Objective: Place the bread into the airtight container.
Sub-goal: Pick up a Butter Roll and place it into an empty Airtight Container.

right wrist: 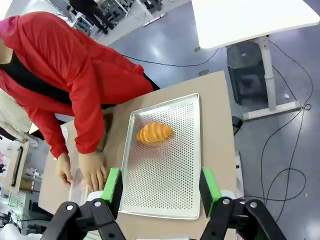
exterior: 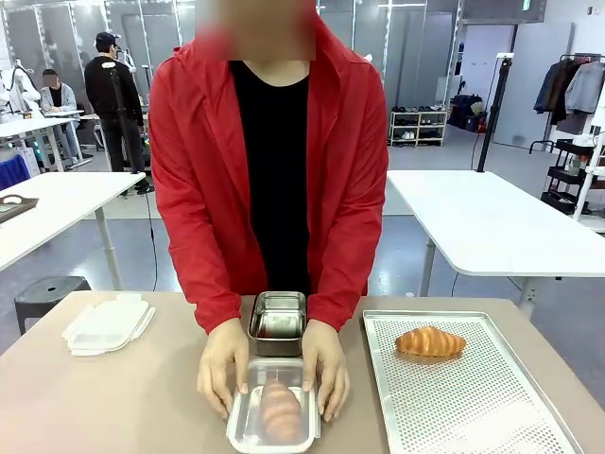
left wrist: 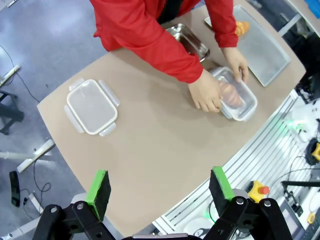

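Observation:
A clear airtight container (exterior: pixel 273 417) stands at the table's near middle with one bread (exterior: pixel 280 409), a croissant, inside it. The person's hands (exterior: pixel 223 367) rest on both of its sides. In the left wrist view the same container (left wrist: pixel 240 102) lies far below my left gripper (left wrist: pixel 160 186), which hangs open and holds nothing. A second bread (exterior: pixel 430 341) lies on the perforated metal tray (exterior: pixel 473 407) at the right. My right gripper (right wrist: pixel 160 184) stands open high over that tray (right wrist: pixel 165 175), and the bread (right wrist: pixel 155 133) is beyond its fingertips.
A steel box (exterior: pixel 277 322) sits just behind the clear container. At the far left lie stacked plastic clip lids (exterior: pixel 104 324). The person in a red jacket (exterior: pixel 274 161) leans over the table's far edge. White tables stand behind.

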{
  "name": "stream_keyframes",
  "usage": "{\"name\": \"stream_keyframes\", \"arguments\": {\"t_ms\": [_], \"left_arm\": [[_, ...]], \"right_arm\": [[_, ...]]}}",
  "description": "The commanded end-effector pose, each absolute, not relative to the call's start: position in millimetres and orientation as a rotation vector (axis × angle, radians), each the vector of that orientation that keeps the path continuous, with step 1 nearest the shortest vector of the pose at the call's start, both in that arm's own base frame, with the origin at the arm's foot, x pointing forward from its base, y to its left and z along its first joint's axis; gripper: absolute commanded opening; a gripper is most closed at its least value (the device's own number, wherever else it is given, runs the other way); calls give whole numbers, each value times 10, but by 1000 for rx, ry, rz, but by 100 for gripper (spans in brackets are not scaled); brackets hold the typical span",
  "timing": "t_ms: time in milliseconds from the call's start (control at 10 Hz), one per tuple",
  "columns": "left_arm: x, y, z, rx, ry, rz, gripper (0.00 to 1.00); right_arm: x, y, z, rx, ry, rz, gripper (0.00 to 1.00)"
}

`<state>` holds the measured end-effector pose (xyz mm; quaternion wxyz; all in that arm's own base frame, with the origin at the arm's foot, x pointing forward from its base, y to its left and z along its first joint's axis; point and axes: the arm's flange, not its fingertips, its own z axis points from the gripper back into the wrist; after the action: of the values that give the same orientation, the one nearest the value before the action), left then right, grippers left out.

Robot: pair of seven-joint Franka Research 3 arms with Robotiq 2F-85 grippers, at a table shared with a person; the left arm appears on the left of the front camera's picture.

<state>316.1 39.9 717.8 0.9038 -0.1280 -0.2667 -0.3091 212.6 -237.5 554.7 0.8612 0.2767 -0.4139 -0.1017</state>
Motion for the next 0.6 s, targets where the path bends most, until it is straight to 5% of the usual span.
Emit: {"name": "stream_keyframes", "arguments": {"t_ms": [0,500], "left_arm": [[3159,397,7182,-265,-551,-646,100],[3159,397,7182,-265,-551,-646,100]], "right_arm": [[2164,-2390,5543,580,-885,-215,78],[2164,-2390,5543,580,-885,-215,78]]}}
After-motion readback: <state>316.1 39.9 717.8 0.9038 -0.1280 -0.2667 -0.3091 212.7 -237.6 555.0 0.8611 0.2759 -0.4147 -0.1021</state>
